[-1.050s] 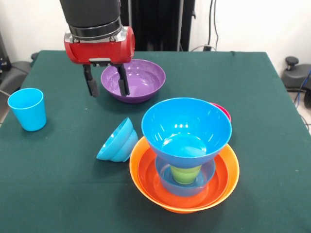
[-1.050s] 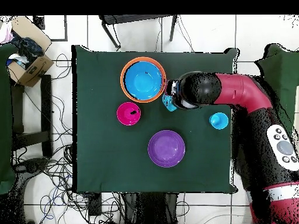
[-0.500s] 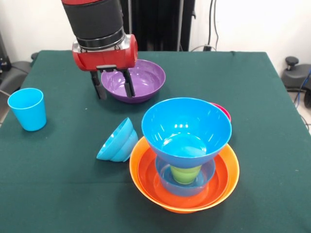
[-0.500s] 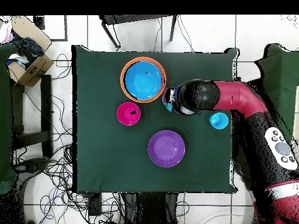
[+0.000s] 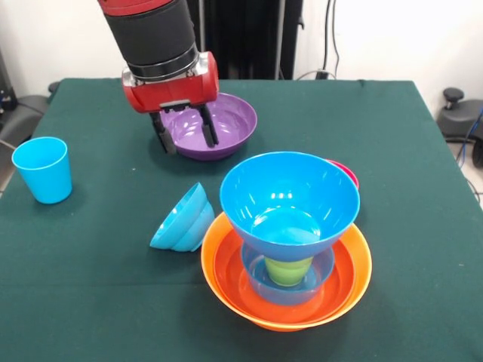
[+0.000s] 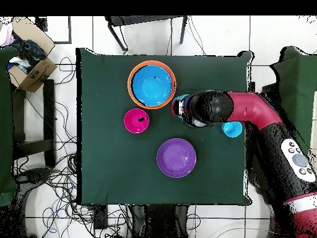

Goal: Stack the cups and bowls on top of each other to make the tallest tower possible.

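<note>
My gripper hangs open and empty above the table, lined up in the front view with the purple bowl. A small blue bowl lies tipped on its side, below the gripper and left of the tower. The tower's base is a wide orange bowl. Inside it sit a small blue bowl and a lime green cup, with a big blue bowl on top. A pink-red bowl peeks out behind. The light blue cup stands at the left. Overhead, the arm covers the gripper.
Overhead, the purple bowl, pink-red bowl, tower and light blue cup spread over the green table. A cardboard box and cables lie on the floor beside it.
In the front view the gripper has shifted right, from the purple bowl's left rim to in front of the bowl. It stays open. No bowl or cup has moved.
</note>
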